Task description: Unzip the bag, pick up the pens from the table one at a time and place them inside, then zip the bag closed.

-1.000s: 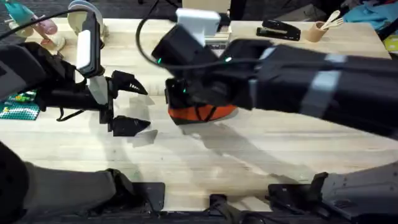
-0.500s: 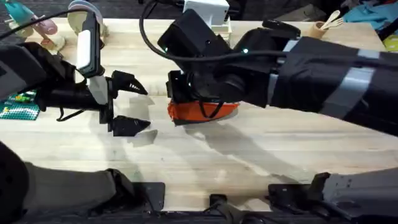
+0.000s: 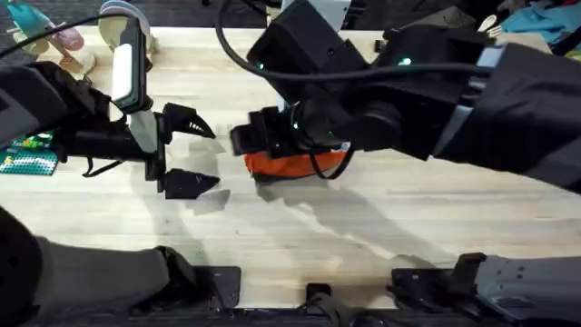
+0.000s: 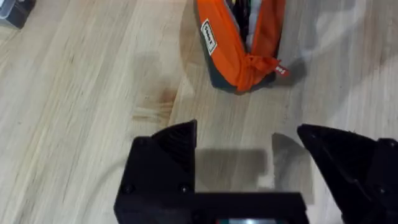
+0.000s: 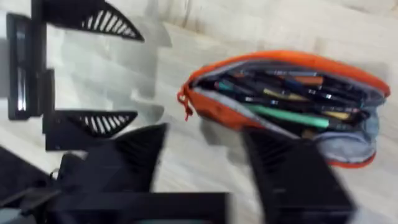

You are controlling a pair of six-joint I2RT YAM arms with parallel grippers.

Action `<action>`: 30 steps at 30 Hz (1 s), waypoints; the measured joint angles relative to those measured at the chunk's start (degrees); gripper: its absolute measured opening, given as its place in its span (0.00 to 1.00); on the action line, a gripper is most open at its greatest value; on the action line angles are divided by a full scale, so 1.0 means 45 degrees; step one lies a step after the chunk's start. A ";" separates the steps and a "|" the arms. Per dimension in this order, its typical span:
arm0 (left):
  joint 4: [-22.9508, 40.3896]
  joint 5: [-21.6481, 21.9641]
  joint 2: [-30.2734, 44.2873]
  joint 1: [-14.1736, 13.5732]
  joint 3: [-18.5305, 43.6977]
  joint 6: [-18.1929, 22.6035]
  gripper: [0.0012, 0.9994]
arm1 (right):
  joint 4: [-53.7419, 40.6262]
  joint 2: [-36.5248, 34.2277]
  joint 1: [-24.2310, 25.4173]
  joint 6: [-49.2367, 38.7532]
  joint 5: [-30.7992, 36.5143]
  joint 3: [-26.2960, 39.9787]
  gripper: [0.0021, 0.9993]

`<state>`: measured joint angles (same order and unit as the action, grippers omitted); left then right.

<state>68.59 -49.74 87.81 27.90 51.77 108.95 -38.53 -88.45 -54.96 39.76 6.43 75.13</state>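
The pale butcher-block wooden tabletop (image 3: 381, 227) carries the orange soft fabric pencil pouch (image 5: 283, 102), which lies directly under the right hand (image 5: 205, 162) and a short way in front of the left hand (image 4: 249, 152). Its zipper gapes, showing a green pen (image 5: 289, 116) among dark pens against grey lining. Both hands are spread wide and hold nothing.

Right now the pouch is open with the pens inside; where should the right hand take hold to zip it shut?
Grip the small orange pull tab sticking out at the bag's end that faces the open left hand. It stands clear of the fabric, so fingers can pinch it. Bring the open right hand in from that end, then draw it along the gaping top seam. This is a judgement.
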 joint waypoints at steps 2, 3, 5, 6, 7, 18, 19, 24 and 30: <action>-0.0004 0.0000 0.0000 0.0000 0.0000 0.0004 0.99 | -0.0138 -0.0005 -0.0015 -0.0045 -0.0189 0.0000 0.92; -0.0004 0.0000 0.0000 0.0000 0.0000 0.0003 0.99 | -0.0161 -0.0013 -0.0023 -0.0037 -0.0336 0.0000 0.95; -0.0002 0.0000 0.0000 0.0000 0.0000 0.0004 0.99 | -0.0158 -0.0013 -0.0034 -0.0043 -0.0596 0.0000 0.99; -0.0004 0.0000 0.0000 0.0000 0.0000 0.0002 0.99 | -0.0161 -0.0013 -0.0034 -0.0043 -0.0693 0.0000 1.00; -0.0004 0.0000 0.0000 0.0000 0.0000 -0.0001 0.99 | -0.0163 -0.0013 -0.0034 -0.0043 -0.0775 0.0000 1.00; 0.0001 0.0000 0.0000 0.0000 0.0000 0.0004 0.99 | -0.0158 -0.0013 -0.0034 -0.0038 -0.1066 0.0000 1.00; -0.0004 0.0000 0.0000 0.0000 0.0000 -0.0001 0.99 | -0.0163 -0.0013 -0.0034 -0.0038 -0.1062 0.0000 1.00; -0.0004 0.0000 0.0000 0.0000 0.0000 0.0003 0.99 | -0.0158 -0.0013 -0.0034 0.0036 -0.1067 0.0000 1.00; -0.0004 0.0000 0.0000 0.0000 0.0000 0.0004 0.99 | 0.0201 -0.0013 -0.0103 0.0675 -0.1058 0.0000 1.00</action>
<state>68.58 -49.74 87.81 27.90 51.77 108.97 -37.63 -88.51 -55.42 42.80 1.67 75.13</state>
